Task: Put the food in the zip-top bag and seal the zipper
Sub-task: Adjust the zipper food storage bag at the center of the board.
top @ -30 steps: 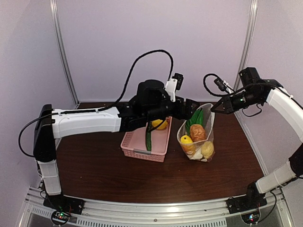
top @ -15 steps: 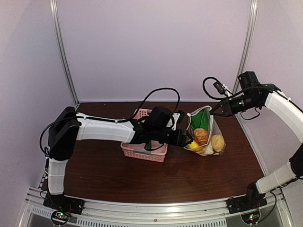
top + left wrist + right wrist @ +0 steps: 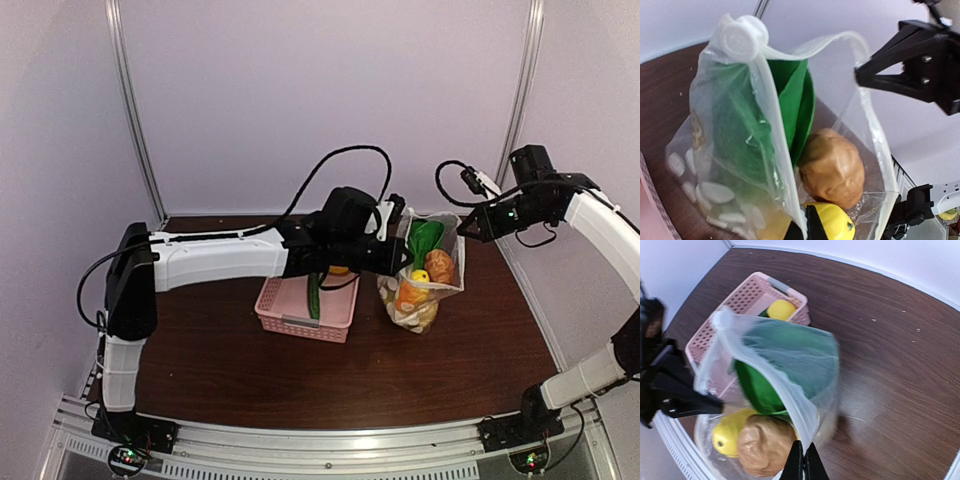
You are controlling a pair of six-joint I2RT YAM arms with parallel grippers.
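Note:
The zip-top bag (image 3: 420, 285) stands between both arms, its mouth pulled open. My left gripper (image 3: 807, 229) is shut on the near-left rim, also seen from above (image 3: 398, 262). My right gripper (image 3: 802, 464) is shut on the opposite rim (image 3: 464, 228). Inside lie a green leafy vegetable (image 3: 796, 102), a brown round piece (image 3: 832, 167) and a yellow lemon (image 3: 835, 225). The zipper strip (image 3: 772, 107) runs along the mouth edge and bunches into a white lump at one end. A long green cucumber (image 3: 315, 295) and a lemon (image 3: 781, 310) lie in the basket.
The pink lattice basket (image 3: 290, 318) sits just left of the bag, under my left forearm. Purple walls with metal posts close in the back and sides. The dark wooden table (image 3: 300, 380) spreads toward the near edge.
My left gripper came down from just above the bag to its left rim and shut on it. The bag now stands taller with its mouth stretched between both grippers.

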